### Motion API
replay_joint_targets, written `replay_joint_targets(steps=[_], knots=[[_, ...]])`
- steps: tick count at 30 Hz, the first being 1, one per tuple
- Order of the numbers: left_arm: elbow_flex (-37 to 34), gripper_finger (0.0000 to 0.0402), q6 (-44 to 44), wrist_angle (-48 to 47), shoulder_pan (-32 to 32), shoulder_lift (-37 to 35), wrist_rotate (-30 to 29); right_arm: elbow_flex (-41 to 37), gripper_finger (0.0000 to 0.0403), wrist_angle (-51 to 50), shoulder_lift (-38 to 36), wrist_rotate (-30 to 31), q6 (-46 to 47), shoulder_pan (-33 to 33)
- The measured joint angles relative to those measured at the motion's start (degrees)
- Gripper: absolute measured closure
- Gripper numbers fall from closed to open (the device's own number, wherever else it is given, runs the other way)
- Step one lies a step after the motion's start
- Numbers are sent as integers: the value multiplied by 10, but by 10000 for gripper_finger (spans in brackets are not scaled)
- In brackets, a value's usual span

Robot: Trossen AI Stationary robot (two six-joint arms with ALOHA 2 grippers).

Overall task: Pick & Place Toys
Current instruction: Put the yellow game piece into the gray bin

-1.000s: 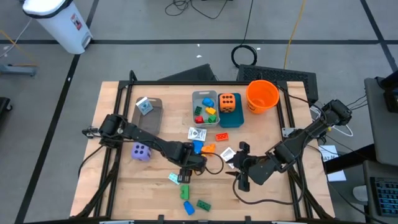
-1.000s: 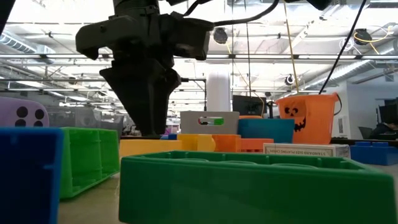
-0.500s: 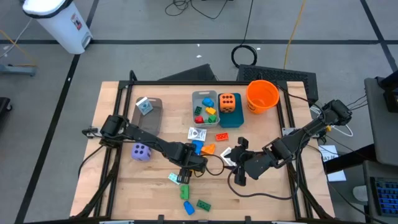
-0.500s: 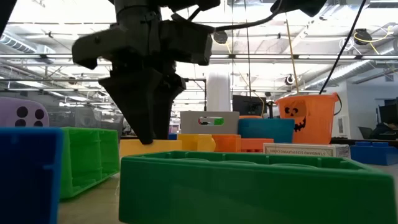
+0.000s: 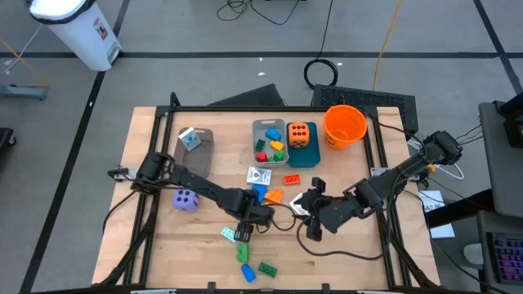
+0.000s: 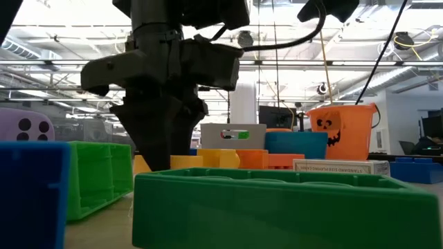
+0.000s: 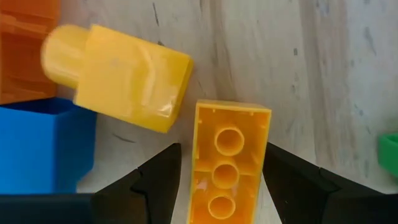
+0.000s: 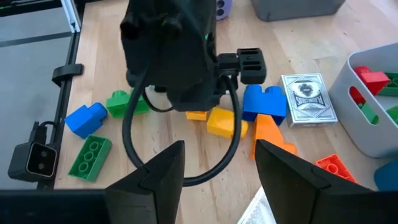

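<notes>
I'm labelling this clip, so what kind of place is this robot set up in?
Likely a robotics lab or workshop: the wooden table stands on a bare grey floor with cables, and the low view shows open ceiling trusses.

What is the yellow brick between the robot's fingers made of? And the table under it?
The yellow brick looks like hard, smooth plastic: it has molded hollow tubes inside and a slight shine. The table looks like pale wood, since streaky grain lines run along it, though it could be a wood-look surface.
</notes>
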Motion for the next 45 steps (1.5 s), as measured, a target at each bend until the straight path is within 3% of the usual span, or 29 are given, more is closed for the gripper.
replay_joint_targets(steps=[4,11,18,25,33,45], knots=[[0,182,-7,0,0,-1,-1,0,216,0,0,0,0,-8],[0,254,-26,1,1,-1,-4,0,216,0,0,0,0,-19],[0,254,-88,-3,16,-1,-31,0,216,22,0,0,4,-33],[0,246,-71,-55,41,-14,-34,0,216,83,-2,-1,3,-54],[-1,251,-26,-90,49,-99,-38,0,216,147,-9,-2,19,-104],[-1,248,-13,-113,49,-294,-178,1,216,307,-9,-30,114,-153]])
